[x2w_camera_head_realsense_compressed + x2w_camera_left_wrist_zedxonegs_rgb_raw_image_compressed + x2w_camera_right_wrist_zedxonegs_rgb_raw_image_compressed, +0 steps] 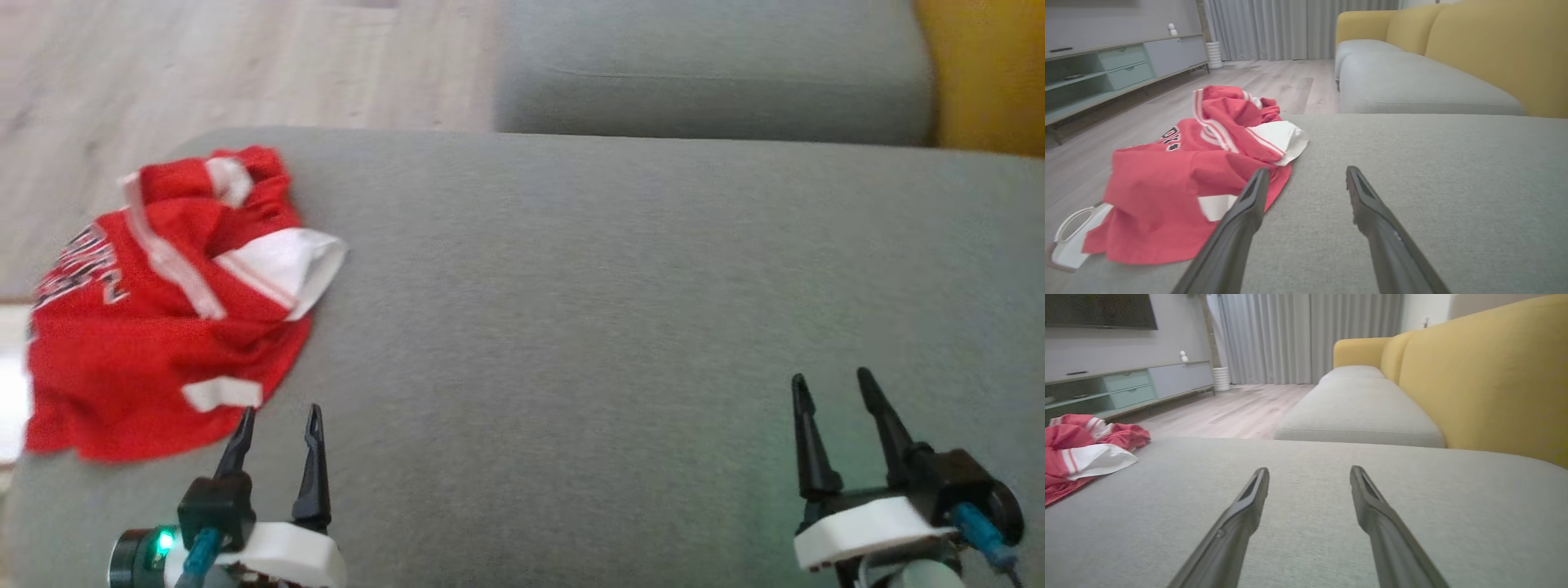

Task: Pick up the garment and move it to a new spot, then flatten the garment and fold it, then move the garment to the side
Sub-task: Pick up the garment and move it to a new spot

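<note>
The garment [163,302] is a red jersey with white trim and dark lettering, lying crumpled at the left edge of the grey cushion [620,310]. Part of it hangs over that edge. My left gripper [279,418] stands open just in front of the garment's near hem, nothing between its fingers. In the left wrist view the garment [1180,175] lies ahead and to the left of the left gripper [1306,173]. My right gripper [829,384] stands open far to the right over bare cushion. The right wrist view shows the garment [1081,453] at the far left of the right gripper [1309,473].
A second grey seat cushion [710,73] lies beyond, with a yellow sofa back [988,73] to the right. Wooden floor [204,73] lies to the left and beyond. A low TV cabinet [1110,69] stands across the room before grey curtains [1290,28].
</note>
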{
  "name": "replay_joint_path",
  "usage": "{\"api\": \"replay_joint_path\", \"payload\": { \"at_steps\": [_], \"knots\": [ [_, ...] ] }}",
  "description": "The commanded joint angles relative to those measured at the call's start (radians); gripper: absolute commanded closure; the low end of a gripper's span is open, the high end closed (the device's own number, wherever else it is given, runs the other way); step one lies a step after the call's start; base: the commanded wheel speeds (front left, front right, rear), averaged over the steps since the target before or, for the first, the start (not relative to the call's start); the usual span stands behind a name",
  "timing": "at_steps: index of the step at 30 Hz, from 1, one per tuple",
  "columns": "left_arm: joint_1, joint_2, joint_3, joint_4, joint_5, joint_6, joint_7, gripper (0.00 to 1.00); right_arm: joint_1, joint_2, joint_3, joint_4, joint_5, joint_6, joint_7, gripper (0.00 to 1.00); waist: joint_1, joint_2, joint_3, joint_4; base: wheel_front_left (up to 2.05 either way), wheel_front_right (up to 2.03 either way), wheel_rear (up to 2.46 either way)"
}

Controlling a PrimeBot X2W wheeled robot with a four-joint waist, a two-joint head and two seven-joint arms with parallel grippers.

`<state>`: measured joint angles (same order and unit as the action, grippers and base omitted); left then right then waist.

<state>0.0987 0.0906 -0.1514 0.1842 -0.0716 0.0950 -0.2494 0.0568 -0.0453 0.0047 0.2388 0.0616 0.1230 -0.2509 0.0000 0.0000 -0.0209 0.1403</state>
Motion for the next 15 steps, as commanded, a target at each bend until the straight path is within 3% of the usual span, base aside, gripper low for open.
{"api": "replay_joint_path", "payload": {
  "at_steps": [1, 8, 15],
  "knots": [
    [-0.041, 0.001, 0.033, -0.032, 0.002, -0.002, -0.012, 0.0, -0.014, -0.005, 0.041, -0.031, 0.004, 0.008, -0.011, 0.0, 0.0, 0.0, -0.003, 0.099, 0.0, 0.0, 0.0],
    [-0.003, 0.003, 0.066, -0.036, -0.01, 0.006, -0.012, 0.0, -0.042, -0.005, 0.121, -0.021, 0.018, 0.008, -0.011, 0.0, 0.0, 0.0, 0.003, 0.247, 0.0, 0.0, 0.0],
    [-0.003, -0.002, 0.094, -0.056, -0.025, 0.008, -0.012, 0.0, -0.079, -0.005, 0.161, -0.018, 0.013, 0.008, -0.011, 0.0, 0.0, 0.0, 0.052, 0.276, 0.0, 0.0, 0.0]
  ]
}}
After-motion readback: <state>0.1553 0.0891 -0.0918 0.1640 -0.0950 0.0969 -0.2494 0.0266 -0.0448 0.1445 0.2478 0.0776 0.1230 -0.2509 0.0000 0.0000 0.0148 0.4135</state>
